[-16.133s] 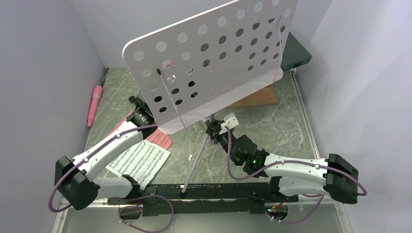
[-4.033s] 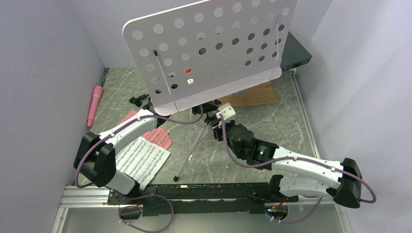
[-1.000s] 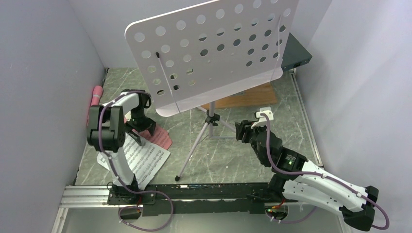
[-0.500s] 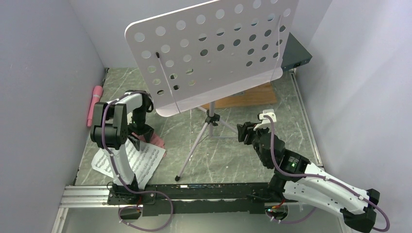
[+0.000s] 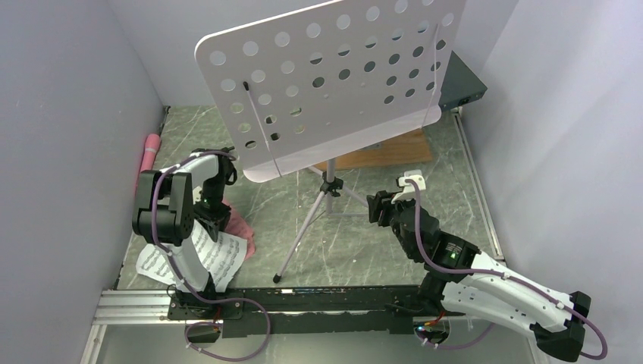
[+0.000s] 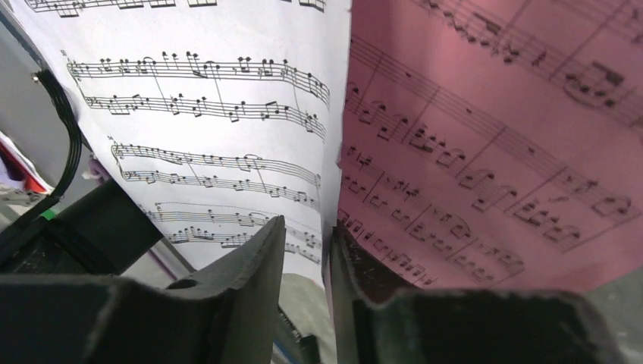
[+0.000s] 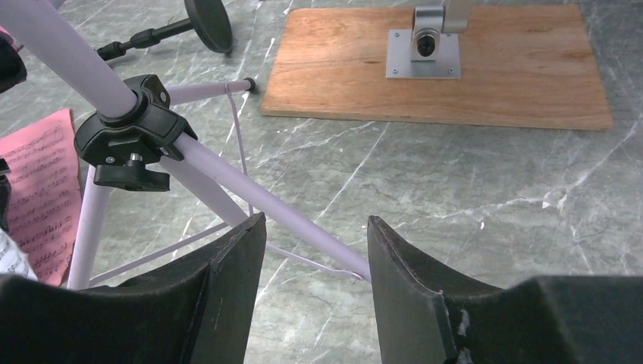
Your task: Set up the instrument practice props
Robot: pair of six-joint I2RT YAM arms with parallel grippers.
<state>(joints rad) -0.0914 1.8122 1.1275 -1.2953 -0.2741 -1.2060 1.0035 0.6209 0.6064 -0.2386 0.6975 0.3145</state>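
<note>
Marbled table (image 5: pixel 379 243) with tripod (image 5: pixel 302 239), board (image 5: pixel 396 149)

Tripod (image 5: pixel 327 186) mid-table, desk (image 5: pixel 326 83) on top, tilted. Sheets (image 5: pixel 220 256) left of tripod, toward near edge, overlapping. Microphone (image 5: pixel 149 144) behind them, along left wall. Board (image 5: pixel 402 149) behind and right of tripod, under desk. One tripod foot just beside board's left edge. Mic stand (image 7: pixel 207 23) left of board. Box (image 5: pixel 464 80) in far right corner.

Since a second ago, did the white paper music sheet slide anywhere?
Yes. The white paper music sheet slid left, away from the silver folding tripod, which stayed put.
</note>
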